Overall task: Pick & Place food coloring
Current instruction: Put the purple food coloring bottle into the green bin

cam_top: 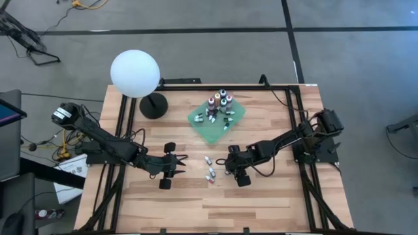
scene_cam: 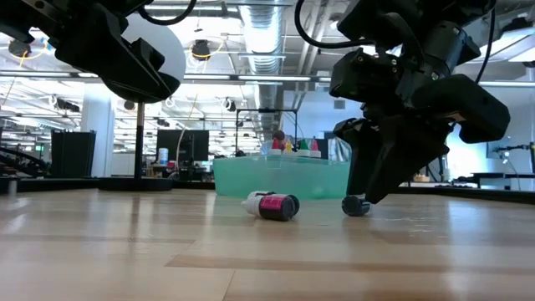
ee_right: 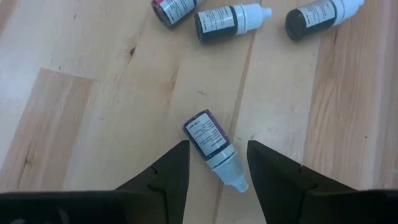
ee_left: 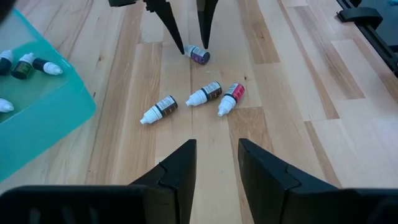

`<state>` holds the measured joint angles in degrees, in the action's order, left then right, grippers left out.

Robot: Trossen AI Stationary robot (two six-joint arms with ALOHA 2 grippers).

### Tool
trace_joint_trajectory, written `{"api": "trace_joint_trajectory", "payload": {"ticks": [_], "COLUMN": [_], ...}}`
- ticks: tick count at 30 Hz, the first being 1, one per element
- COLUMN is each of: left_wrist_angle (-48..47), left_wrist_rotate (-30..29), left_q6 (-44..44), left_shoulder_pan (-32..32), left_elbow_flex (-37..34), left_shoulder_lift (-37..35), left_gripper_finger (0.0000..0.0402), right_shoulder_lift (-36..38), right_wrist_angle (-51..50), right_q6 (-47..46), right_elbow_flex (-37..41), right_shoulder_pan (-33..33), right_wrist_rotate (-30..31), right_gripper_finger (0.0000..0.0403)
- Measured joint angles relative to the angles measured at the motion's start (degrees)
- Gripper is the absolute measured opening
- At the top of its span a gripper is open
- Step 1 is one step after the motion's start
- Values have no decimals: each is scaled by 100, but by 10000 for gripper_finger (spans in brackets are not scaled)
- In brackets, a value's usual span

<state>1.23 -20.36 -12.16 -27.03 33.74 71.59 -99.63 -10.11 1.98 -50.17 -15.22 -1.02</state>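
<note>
Right gripper [ee_right: 213,163] low over table [cam_top: 274,202], fingers parted astride lying purple bottle [ee_right: 211,144], not yet clamped. Left gripper [ee_left: 215,163] hovers spread, empty. Three bottles [ee_left: 204,94] between; green tray [cam_top: 239,121] beyond.

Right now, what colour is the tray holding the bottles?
Translucent teal-green tray; it shows best in the high view.

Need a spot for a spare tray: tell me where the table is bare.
Bare wood runs along the table's near edge, below both arms. Crowded: the green tray, and the loose bottles between the left tool and right tool.
</note>
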Motion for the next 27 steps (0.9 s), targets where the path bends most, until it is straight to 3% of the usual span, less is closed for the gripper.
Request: {"api": "trace_joint_trajectory", "payload": {"ticks": [27], "left_wrist_angle": [-20], "left_wrist_rotate": [2], "left_q6": [-110], "left_shoulder_pan": [0], "left_elbow_flex": [0], "left_shoulder_lift": [0], "left_gripper_finger": [113], "right_shoulder_lift": [-391], "right_wrist_angle": [293], "right_q6": [-101], "right_elbow_flex": [-4], "right_shoulder_pan": [0], "right_wrist_rotate": [-37], "right_gripper_finger": [140]}}
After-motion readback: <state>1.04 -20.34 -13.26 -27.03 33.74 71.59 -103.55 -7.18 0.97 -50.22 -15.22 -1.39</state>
